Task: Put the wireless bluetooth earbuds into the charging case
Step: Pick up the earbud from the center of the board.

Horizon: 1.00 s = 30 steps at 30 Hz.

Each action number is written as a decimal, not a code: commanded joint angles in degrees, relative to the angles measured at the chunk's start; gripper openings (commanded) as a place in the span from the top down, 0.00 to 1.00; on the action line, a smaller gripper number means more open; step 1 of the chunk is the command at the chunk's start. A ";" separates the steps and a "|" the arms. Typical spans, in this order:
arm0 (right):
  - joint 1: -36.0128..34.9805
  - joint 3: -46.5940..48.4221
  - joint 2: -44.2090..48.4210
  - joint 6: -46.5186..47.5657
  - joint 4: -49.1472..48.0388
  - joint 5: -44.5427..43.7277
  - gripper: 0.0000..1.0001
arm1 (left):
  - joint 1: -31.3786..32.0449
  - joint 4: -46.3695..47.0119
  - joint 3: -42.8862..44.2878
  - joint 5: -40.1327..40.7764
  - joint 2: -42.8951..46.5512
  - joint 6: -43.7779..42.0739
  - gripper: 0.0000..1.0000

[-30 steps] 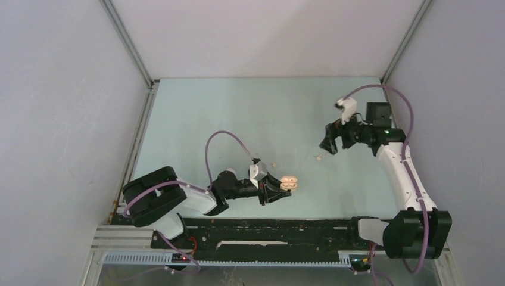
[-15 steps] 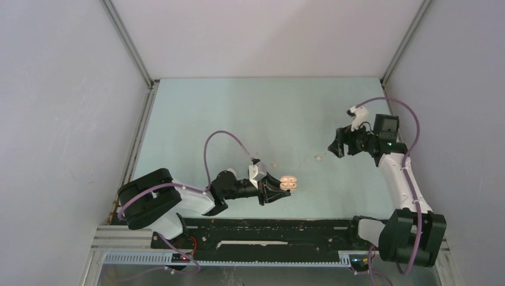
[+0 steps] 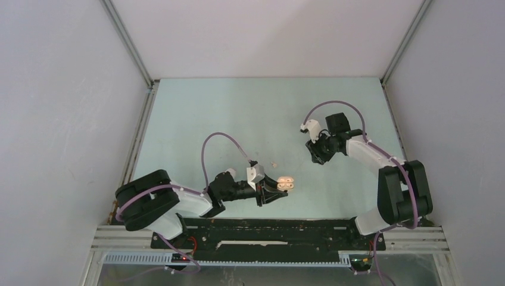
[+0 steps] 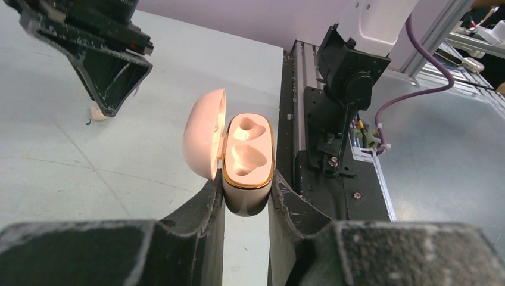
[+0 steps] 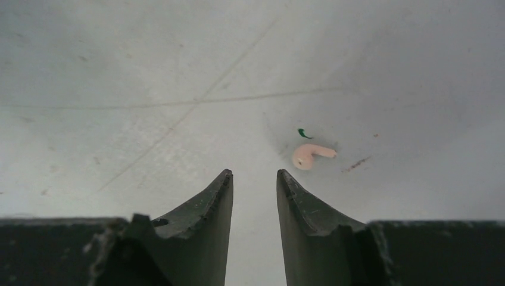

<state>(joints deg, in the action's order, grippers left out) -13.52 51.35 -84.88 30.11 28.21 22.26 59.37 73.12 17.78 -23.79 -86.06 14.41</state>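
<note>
Earbud, pale pink, lies on the worktop just beyond the tips of the right jaws and off to one side, not between them. Those jaws stand narrowly apart with nothing in the gap. The left jaws are clenched on the charging case, whose lid is swung open and whose two sockets are both empty. A second earbud sits near the case.

To pick well, I judge the right arm should spread its jaws, shift sideways until the bud is centred, then descend and pinch gently, since so small a piece may skid away.

Compared with a second ago, the right arm has swung in from the far right and dropped over the bud, and its jaws have narrowed from wide. The left arm and case have barely moved.
</note>
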 commanded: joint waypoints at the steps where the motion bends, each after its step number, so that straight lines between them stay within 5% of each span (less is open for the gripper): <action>1: -0.53 3.57 -1.66 1.95 0.19 -5.08 0.65 | -0.13 2.71 0.04 0.42 4.05 -1.50 1.00; 9: -3.09 5.12 -3.13 5.33 -0.93 -1.33 0.62 | -0.14 2.74 -1.98 0.72 7.97 -2.40 1.00; 13: -5.14 11.29 -7.84 2.47 1.06 -7.33 0.63 | -0.09 0.41 -1.69 1.41 8.67 -3.21 1.00; 30: 2.48 13.48 -16.31 9.11 0.79 -11.53 0.60 | -0.05 -1.27 -1.08 0.86 8.68 -3.52 0.99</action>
<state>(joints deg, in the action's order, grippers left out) -10.92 63.24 -98.21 38.89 29.41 12.84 59.35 70.54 15.79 -23.09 -78.83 12.88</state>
